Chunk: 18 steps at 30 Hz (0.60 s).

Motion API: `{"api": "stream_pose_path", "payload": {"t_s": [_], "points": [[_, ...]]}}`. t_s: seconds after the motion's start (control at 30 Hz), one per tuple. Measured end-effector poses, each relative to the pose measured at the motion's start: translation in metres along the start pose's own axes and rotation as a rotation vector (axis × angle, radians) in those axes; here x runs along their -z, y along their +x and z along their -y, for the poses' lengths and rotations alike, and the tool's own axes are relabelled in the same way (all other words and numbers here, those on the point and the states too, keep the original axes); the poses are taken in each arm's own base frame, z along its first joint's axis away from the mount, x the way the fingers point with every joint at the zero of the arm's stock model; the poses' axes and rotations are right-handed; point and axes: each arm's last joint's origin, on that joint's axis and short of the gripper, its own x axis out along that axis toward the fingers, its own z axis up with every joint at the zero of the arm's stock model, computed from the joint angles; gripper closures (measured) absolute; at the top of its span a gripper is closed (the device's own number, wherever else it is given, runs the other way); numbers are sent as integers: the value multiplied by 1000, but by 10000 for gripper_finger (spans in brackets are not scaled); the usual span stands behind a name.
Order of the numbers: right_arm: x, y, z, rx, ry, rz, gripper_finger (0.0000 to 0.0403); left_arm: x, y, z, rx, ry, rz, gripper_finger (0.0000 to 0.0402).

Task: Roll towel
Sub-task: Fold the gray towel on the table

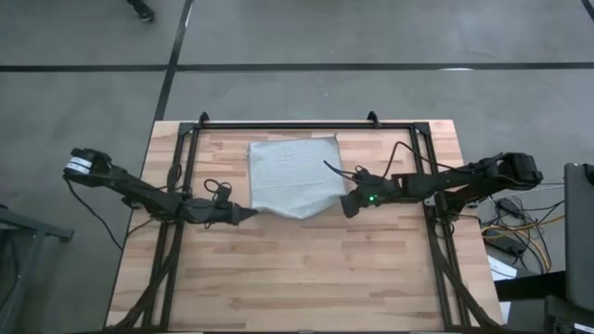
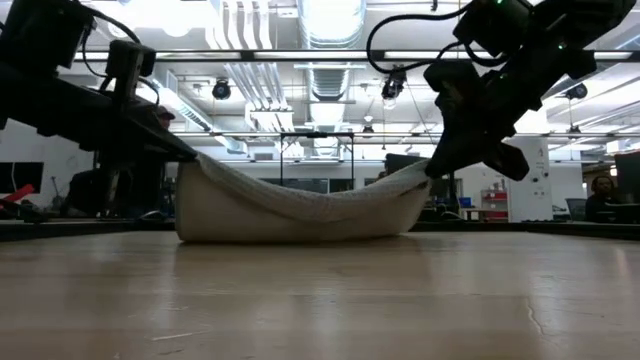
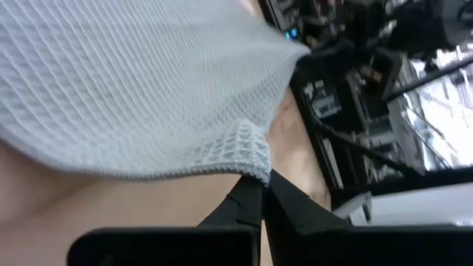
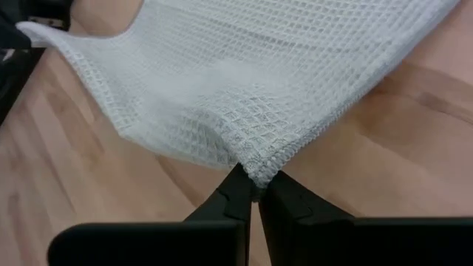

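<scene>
Near edge of the wooden tabletop [image 1: 297, 278]: bare planks, nothing on them in the high view.

Mid-table, both arms meet the towel's near edge. Left end effector [image 1: 249, 213] is pinched closed on the near left corner of the towel [image 1: 295, 176]; in the left wrist view the two dark fingers [image 3: 251, 203] come together right at the hem, with waffle-weave cloth bunched at their tips. Right end effector [image 1: 348, 206] is likewise clamped closed on the near right corner; the right wrist view shows its fingers [image 4: 238, 193] nipping a small fold of fabric at the towel's edge.

Low view: both gripped corners are lifted off the surface. The towel [image 2: 300, 205] hangs between the two end effectors, left one [image 2: 185, 150] and right one [image 2: 440, 165], sagging in the middle, its lower part resting on the tabletop [image 2: 320, 300].

Farther back: rest of the towel lies flat on the wood, light grey-blue, centred left to right, its far edge close to the black frame bar [image 1: 306, 123] that runs along the table's far side.

Beyond the tabletop: grey floor in the high view; cables [image 1: 515, 227] off the right side. The low view shows a lab room with ceiling lights behind.
</scene>
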Motion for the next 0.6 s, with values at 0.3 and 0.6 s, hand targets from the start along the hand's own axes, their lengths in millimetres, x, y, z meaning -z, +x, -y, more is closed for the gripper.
{"api": "stream_pose_path", "payload": {"t_s": [0.3, 0.6], "points": [[-7, 2, -1, 5, 17, 92, 390, -4, 0, 0, -33, 20, 136, 398], [-19, 4, 8, 33, 91, 127, 390, -12, -3, 5, -35, 52, 315, 398]]}}
